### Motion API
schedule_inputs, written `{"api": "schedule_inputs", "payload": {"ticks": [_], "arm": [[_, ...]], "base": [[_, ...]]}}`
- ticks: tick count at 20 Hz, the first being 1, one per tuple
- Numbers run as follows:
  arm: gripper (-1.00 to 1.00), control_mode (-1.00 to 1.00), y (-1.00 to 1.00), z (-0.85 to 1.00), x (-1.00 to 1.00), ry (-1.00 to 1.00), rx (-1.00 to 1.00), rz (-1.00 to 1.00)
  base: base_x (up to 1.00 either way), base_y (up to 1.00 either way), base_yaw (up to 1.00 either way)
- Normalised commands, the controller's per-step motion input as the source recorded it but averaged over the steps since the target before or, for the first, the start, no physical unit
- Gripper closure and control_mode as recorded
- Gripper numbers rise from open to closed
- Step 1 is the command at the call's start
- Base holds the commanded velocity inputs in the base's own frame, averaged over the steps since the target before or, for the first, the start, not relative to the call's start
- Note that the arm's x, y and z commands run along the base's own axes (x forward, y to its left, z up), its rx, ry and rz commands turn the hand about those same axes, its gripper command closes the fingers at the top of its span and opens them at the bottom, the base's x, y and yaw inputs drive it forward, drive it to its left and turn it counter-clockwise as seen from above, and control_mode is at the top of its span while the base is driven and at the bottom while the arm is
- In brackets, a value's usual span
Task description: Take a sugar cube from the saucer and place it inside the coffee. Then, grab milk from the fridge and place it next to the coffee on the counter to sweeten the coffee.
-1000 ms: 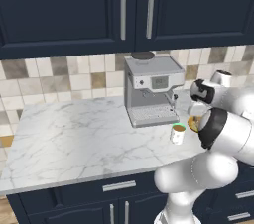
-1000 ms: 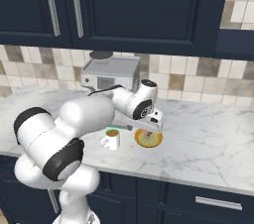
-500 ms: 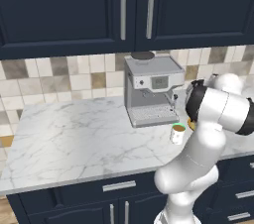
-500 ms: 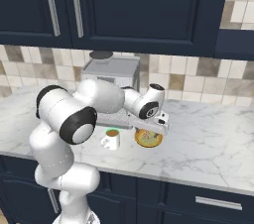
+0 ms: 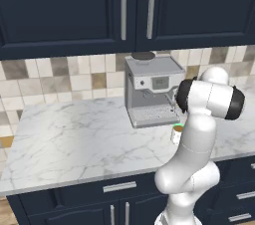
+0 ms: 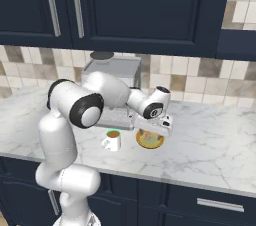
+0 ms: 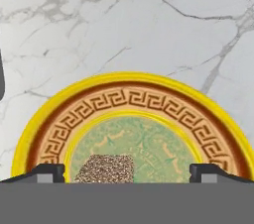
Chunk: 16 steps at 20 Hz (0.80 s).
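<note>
Hovering w/ end effector [image 7: 127, 171] spread wide over saucer [image 7: 130, 83], needing shift toward off-centre sugar cube [image 7: 105, 169] b4 descending & pinching.

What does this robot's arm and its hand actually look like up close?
The arm is a chain of smooth, rounded glossy white segments with black bands at the joints, like a big elbow. It ends in a small white hand with a two-finger gripper; its finger tips are dark, blocky and squared. No cables show.
</note>
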Motion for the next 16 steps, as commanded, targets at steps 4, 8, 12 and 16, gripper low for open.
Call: {"api": "schedule_inputs", "payload": {"ticks": [4, 8, 12, 16], "arm": [[-1.00, -1.00, 0.15, -0.22, 0.01, 0.00, 0.00, 0.00], [1.00, -1.00, 0.16, -0.18, -0.01, 0.00, 0.00, 0.00], [1.00, -1.00, 0.34, -0.10, 0.00, 0.00, 0.00, 0.00], [1.00, -1.00, 0.22, 0.00, 0.00, -0.01, 0.00, 0.00]], "base": [[0.00, 0.00, 0.00], [0.00, 0.00, 0.00], [0.00, 0.00, 0.00], [0.00, 0.00, 0.00]]}}
